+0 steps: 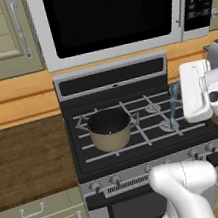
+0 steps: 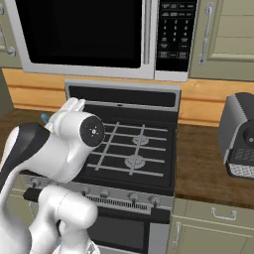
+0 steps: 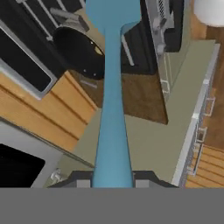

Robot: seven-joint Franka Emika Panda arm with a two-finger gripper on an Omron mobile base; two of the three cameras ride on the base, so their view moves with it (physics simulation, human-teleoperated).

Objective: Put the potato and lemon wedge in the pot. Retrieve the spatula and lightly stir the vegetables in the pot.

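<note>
The tan pot point(image 1: 109, 129) stands on the stove's front left burner, and its dark inside point(image 3: 78, 52) faces the hand view. My gripper point(image 3: 112, 181) is shut on the handle of the light-blue spatula point(image 3: 111, 109). In the left base view the spatula point(image 1: 173, 107) hangs blade down over the right burners, to the right of the pot and well apart from it. A small yellow speck point(image 3: 100, 51) shows inside the pot beside the spatula; I cannot tell whether it is the potato or the lemon wedge. The rest of the pot's contents are hidden.
The black stove grates point(image 2: 134, 144) lie between wooden counters point(image 1: 24, 161). A microwave point(image 1: 109, 14) hangs above the stove. A dark coffee machine sits on the right counter. Knobs point(image 1: 116, 179) line the stove's front edge, with cabinet doors below.
</note>
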